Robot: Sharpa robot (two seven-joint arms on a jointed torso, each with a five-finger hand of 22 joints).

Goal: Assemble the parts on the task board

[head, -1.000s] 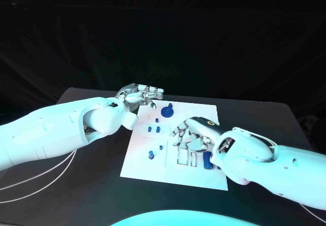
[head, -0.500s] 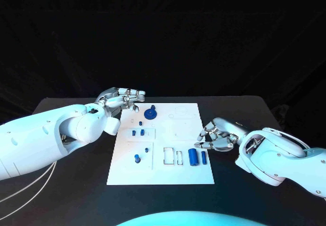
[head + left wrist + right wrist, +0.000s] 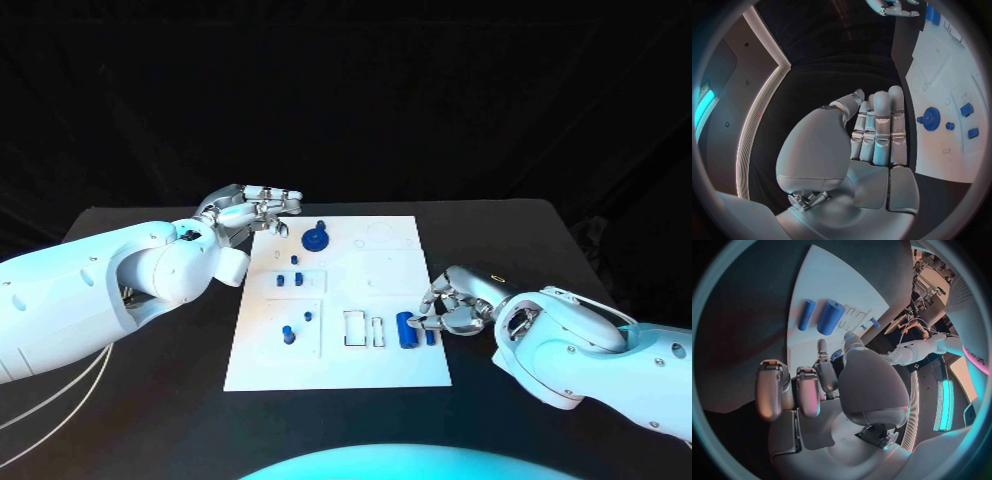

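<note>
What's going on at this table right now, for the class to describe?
A two-armed robot is working at a white task board on a black table. Its right hand reaches in at the board's right edge beside two blue cylinders, fingers curled, with nothing visibly held. The left hand hovers at the far left corner near a blue gear, holding nothing. Other small blue parts sit on the board.

White task board (image 3: 389, 290) on black table (image 3: 173, 370); blue parts (image 3: 408, 329), blue gear (image 3: 316, 239); silver hands, white arms.
</note>
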